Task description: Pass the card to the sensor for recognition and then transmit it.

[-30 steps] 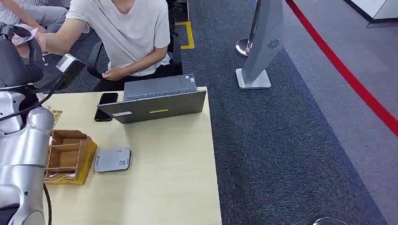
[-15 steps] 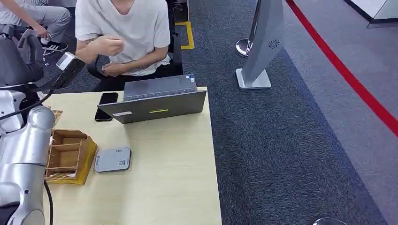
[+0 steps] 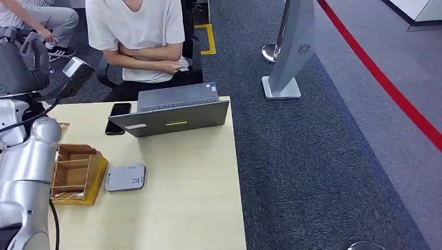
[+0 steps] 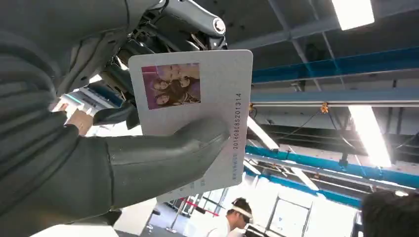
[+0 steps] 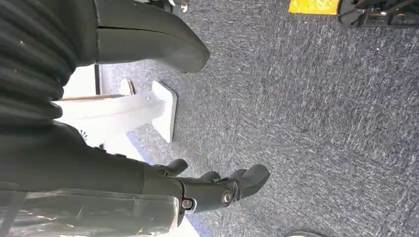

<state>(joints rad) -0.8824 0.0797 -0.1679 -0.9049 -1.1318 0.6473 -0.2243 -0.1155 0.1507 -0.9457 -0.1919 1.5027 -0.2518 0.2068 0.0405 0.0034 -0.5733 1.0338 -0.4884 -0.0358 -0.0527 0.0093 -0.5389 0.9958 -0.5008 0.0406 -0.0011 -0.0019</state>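
White photo card [image 4: 197, 106] with printed number, pinched by left hand [image 4: 99, 148]; right hand [image 5: 197, 190] empty, fingers apart.

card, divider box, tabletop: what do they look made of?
Card: likely plastic, smooth white, flat with a printed photo and number. Divider box: apparently wood, matte brown, thin partition slats. Tabletop: probably pale wood-look laminate, even and matte.

White card [image 4: 197, 113] — pink photo, dark digits
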